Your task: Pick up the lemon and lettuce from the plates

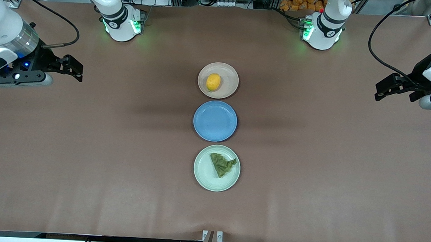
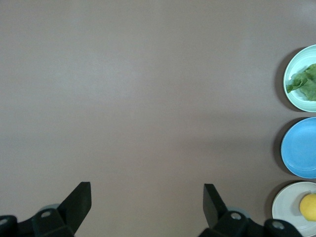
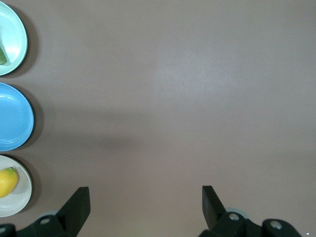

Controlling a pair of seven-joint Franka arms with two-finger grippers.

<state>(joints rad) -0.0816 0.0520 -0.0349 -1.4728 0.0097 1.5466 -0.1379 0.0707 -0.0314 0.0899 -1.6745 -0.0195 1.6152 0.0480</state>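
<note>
The yellow lemon (image 1: 213, 81) lies on the beige plate (image 1: 229, 74), the plate farthest from the front camera. The dark-green lettuce (image 1: 222, 164) lies on the mint plate (image 1: 204, 173), the nearest one. My right gripper (image 1: 79, 72) is open and empty over bare table toward the right arm's end. My left gripper (image 1: 376, 92) is open and empty over bare table toward the left arm's end. The left wrist view shows its open gripper (image 2: 147, 197), the lettuce (image 2: 306, 84) and the lemon (image 2: 308, 206). The right wrist view shows its open gripper (image 3: 145, 197) and the lemon (image 3: 6, 181).
An empty blue plate (image 1: 215, 121) sits between the beige and mint plates, the three in a row down the table's middle. Both arm bases (image 1: 121, 24) stand along the edge of the brown table farthest from the front camera.
</note>
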